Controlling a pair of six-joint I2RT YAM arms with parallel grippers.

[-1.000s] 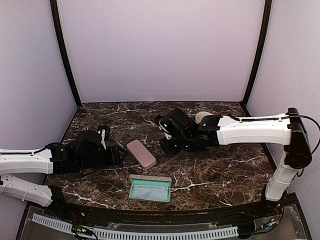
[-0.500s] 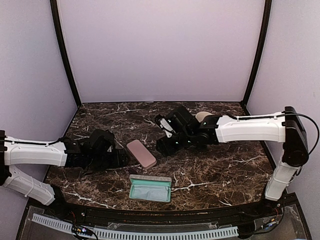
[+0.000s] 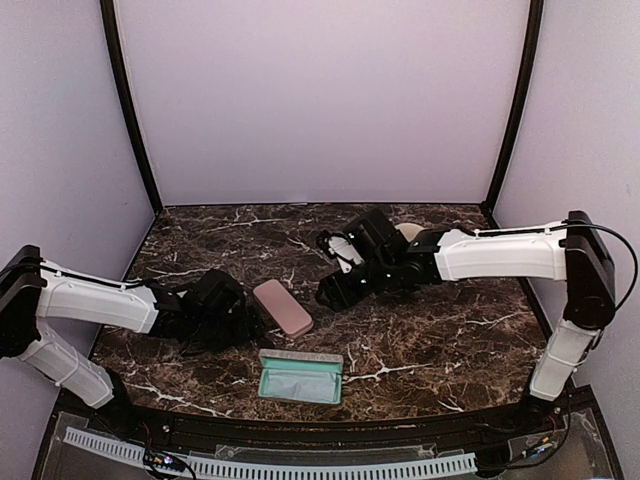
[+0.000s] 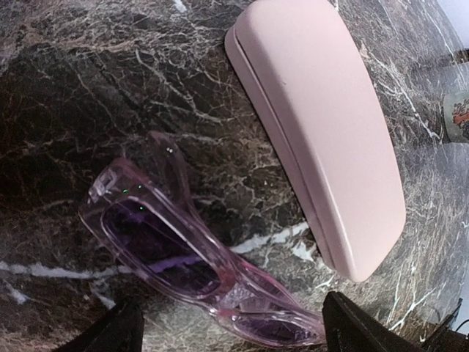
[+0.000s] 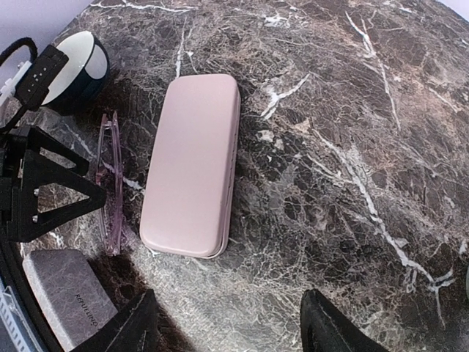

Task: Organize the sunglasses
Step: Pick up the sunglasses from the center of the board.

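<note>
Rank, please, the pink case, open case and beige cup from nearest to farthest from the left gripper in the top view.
1. Pink case, alongside the left gripper.
2. Open case, front centre.
3. Beige cup, behind the right arm.

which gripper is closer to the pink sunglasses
Left. The left gripper is right at the sunglasses, open around them; the right gripper is across the pink case from them.

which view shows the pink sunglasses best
Left wrist: the pink sunglasses lie close up, frame and tinted lenses clear, beside the pink case. Right wrist shows them only edge-on, left of the case. Top external does not show them.
</note>
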